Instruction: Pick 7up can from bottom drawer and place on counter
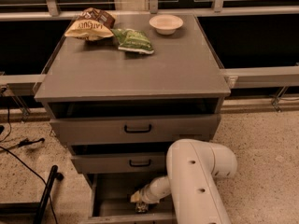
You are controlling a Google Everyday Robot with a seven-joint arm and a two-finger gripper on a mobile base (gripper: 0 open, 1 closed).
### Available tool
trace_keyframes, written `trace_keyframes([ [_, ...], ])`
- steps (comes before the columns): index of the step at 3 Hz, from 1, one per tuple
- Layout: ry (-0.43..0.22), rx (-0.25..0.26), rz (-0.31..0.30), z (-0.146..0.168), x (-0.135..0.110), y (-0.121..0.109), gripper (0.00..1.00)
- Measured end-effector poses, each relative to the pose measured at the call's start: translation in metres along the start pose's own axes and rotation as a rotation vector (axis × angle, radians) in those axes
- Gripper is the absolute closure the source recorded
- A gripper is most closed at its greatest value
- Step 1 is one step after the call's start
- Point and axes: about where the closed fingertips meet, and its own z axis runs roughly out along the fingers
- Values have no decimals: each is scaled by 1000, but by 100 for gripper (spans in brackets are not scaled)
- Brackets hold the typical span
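Gripper [140, 204] down in bottom drawer [112, 195], nr front edge; grip state can't tell, 7up can not made out. Counter [135, 73] back edge: 1 tan bag [88, 28], print illegible, 1 green bag [134, 40], 1 bowl [166, 23].

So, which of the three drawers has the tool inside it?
The bottom drawer, lowest and pulled out furthest: the tool is down inside it. The top drawer and middle drawer are only slightly open.

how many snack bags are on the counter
2: a yellow-brown bag at the back left of the counter and a green bag just right of it. The gripper is down in the bottom drawer.
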Motion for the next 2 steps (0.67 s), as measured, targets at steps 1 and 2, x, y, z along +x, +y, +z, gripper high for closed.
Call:
trace_keyframes([
  [1, 0, 0, 0, 0, 0, 0, 62],
  [2, 0, 0, 0, 0, 0, 0, 85],
])
